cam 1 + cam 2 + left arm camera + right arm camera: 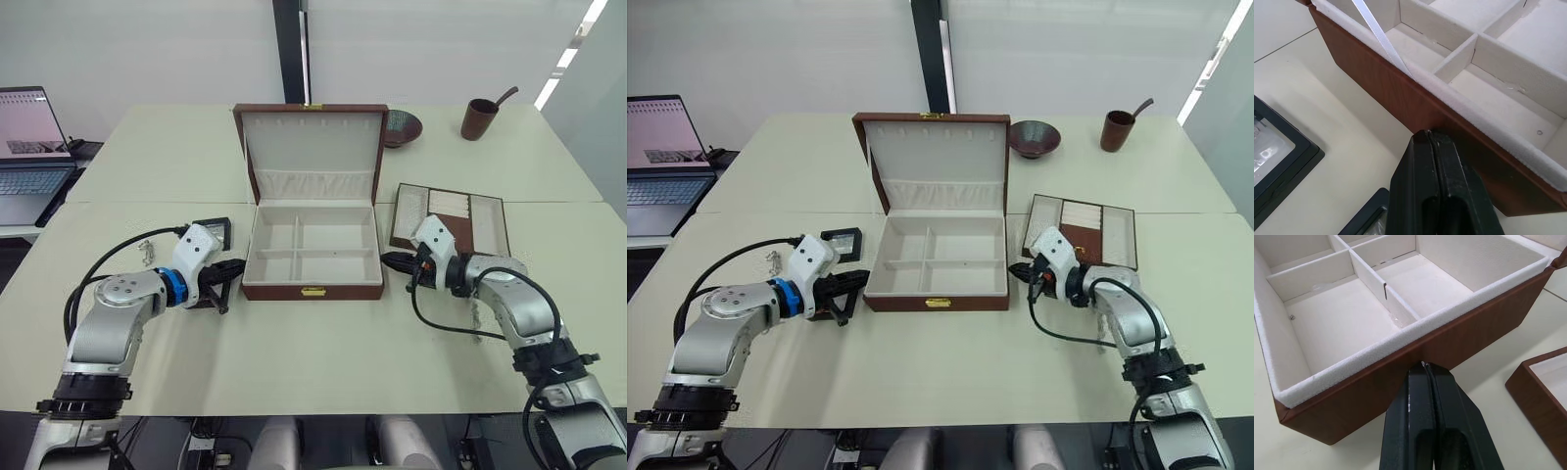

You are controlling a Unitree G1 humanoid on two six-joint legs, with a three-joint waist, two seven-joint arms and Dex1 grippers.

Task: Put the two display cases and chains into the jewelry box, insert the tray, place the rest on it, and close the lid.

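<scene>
The jewelry box (312, 257) sits with its lid (310, 152) up, ready to fill, while the left claw (231, 277) and right claw (392, 261) wait beside it, both pressed together and empty.

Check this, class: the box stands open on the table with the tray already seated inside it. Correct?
Not quite. The box is open, but the tray lies on the table beside it, on the robot's right. The left eye view shows this.
</scene>
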